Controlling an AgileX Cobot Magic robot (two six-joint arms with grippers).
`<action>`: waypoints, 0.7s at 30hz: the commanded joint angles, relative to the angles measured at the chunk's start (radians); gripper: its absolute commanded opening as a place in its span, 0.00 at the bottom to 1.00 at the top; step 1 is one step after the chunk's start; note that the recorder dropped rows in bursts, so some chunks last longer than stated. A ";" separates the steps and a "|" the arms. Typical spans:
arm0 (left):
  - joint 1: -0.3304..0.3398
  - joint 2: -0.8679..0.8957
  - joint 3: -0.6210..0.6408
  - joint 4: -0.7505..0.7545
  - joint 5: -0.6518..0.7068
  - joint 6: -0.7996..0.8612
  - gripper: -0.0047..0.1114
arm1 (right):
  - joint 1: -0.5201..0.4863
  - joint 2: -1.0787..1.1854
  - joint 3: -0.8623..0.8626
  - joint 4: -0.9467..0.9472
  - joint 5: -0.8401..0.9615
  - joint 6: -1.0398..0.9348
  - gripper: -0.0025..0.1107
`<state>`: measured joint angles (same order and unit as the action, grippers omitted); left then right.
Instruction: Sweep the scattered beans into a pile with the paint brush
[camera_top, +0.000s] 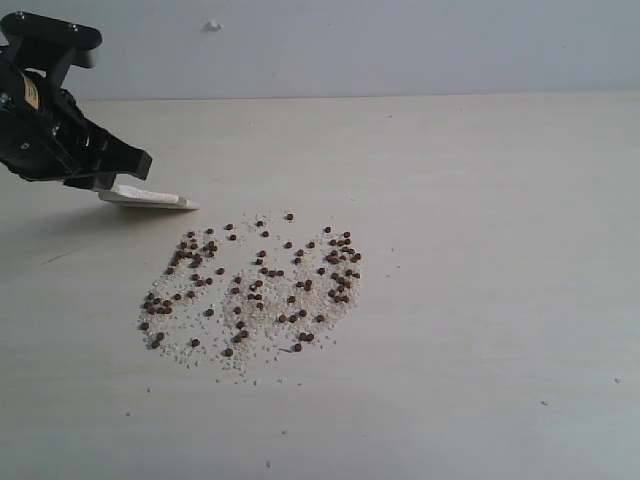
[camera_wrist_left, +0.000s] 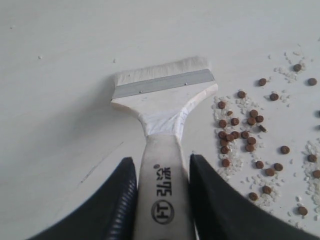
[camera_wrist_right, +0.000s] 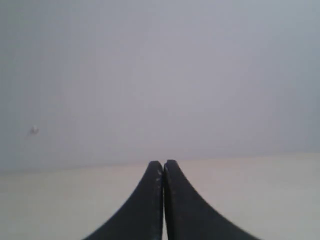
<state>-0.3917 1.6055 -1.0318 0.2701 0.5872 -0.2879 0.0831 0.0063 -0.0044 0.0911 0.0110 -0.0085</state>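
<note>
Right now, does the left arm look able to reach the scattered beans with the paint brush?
Probably yes: the left gripper holds the paint brush close beside the beans, and only bare table lies between them.

Soft even light, faint shadow beside paint brush (camera_wrist_left: 162, 102), slight blur

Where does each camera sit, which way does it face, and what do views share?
Exterior view: off the arms, looking down across the pale table at scattered reddish-brown round beans; black left hand holds a flat pale-handled paint brush, upper left.
Left wrist view: on the left arm, looking down the brush handle; black fingers flank it.
Right wrist view: on the right arm, facing a blank grey wall; right hand shut, empty.
Shared: exterior and left wrist both show brush and beans.
</note>
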 joint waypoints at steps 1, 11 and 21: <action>0.003 -0.012 -0.006 0.008 -0.006 -0.001 0.04 | -0.005 -0.006 0.004 0.009 -0.275 0.063 0.02; 0.003 -0.012 -0.006 0.015 -0.010 0.001 0.04 | -0.003 0.173 -0.073 -0.680 -0.563 0.740 0.02; 0.003 -0.012 -0.006 0.019 -0.012 0.004 0.04 | -0.003 1.027 -0.361 -1.095 -0.823 0.589 0.02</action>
<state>-0.3917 1.6055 -1.0318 0.2805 0.5889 -0.2879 0.0831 0.8275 -0.2850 -0.9718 -0.7479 0.7017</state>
